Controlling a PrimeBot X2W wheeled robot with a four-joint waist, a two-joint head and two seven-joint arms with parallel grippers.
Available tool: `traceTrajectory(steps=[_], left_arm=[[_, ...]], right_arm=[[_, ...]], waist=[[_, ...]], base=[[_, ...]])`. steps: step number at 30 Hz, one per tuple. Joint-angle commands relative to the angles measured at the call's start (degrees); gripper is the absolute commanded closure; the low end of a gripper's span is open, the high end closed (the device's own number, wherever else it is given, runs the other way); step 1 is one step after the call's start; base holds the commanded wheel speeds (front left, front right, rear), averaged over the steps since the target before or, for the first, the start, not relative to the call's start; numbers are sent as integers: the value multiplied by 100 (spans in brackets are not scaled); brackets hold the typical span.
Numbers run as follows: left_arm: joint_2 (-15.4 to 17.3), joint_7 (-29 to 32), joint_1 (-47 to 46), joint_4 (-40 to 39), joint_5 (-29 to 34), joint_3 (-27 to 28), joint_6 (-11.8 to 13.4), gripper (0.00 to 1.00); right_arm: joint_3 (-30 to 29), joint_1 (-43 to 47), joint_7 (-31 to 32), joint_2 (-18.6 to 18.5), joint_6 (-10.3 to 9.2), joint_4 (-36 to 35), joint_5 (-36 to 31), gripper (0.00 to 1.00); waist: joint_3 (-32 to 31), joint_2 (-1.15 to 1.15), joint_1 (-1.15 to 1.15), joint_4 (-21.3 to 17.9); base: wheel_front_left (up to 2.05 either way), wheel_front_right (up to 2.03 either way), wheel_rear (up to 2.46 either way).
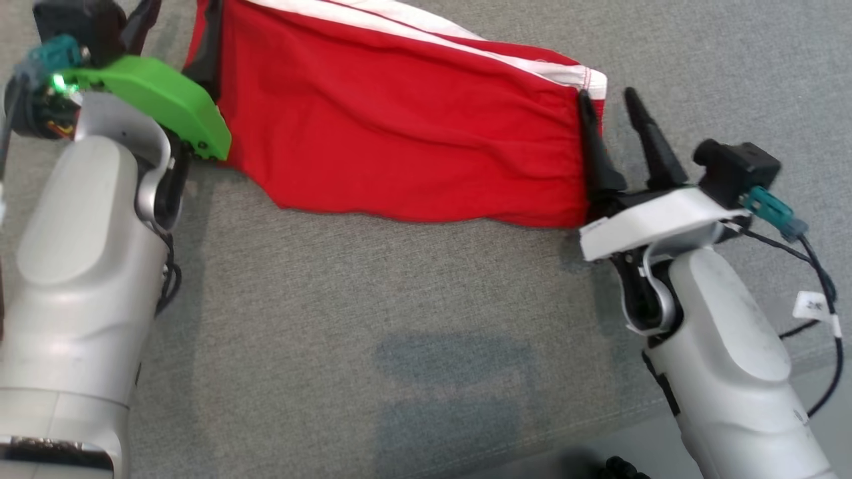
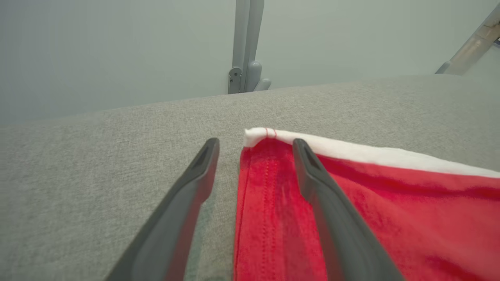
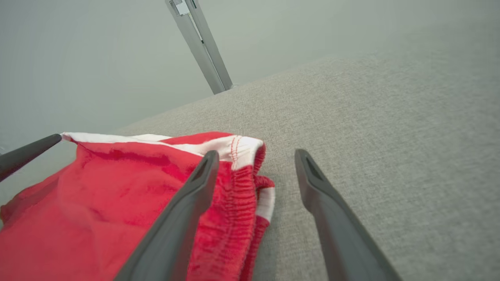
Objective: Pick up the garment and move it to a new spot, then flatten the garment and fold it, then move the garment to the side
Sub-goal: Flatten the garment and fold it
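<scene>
On the grey fabric surface (image 1: 333, 299), the red garment (image 1: 399, 133) lies folded in half between the left end effector (image 2: 256, 143) and right end effector (image 1: 608, 95), both open and gripping nothing. Flattening looks largely done; a fold in half is made and moving aside apparently remains.

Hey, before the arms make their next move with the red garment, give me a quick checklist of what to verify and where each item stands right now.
1. Left gripper open: ok.
2. Right gripper open: ok.
3. Red garment resting on the grey surface, not pinched: ok.
4. Garment smooth: not ok, it is creased and the elastic end is bunched by the right gripper.
5. Fold finished: cannot tell.
6. Bare surface nearby for moving it aside: ok.
</scene>
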Motion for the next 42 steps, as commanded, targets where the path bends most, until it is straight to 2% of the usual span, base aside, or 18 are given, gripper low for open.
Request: traceTrajectory(steps=[1, 8, 12, 19, 23, 33, 42], left_arm=[[4, -160, 190, -58, -14, 3, -20, 0], [52, -962, 981, -797, -34, 156, 217, 0], [160, -1122, 1519, -1577, 106, 294, 520, 0], [311, -1181, 2671, -3081, 301, 467, 1074, 0], [384, -1042, 3210, -3665, 383, 438, 1332, 0], [536, -650, 3585, -4252, 415, 335, 1497, 0], [598, -202, 3115, -4284, 314, 130, 1258, 0]], right_arm=[[-133, 147, -21, -24, -3, -153, -178, 0], [-817, 870, -21, -20, -3, -1344, -1268, 0], [-1096, 1198, -21, -20, -3, -1863, -1579, 0], [-1286, 1682, -21, -20, -4, -2124, -1859, 0], [-1340, 1868, -22, -19, -4, -2106, -1887, 0], [-1433, 1970, -22, -20, -4, -2044, -1665, 0], [-1312, 1922, -22, -20, -4, -1978, -1667, 0]], waist=[[-76, 0, 0, 89], [-262, 0, 0, 324], [-379, 0, 0, 448], [-651, 0, 0, 566], [-756, 0, 0, 591], [-845, 0, 0, 589], [-816, 0, 0, 417]], base=[[0, 0, 0], [0, 0, 0], [0, 0, 0], [0, 0, 0], [0, 0, 0], [0, 0, 0], [0, 0, 0]])
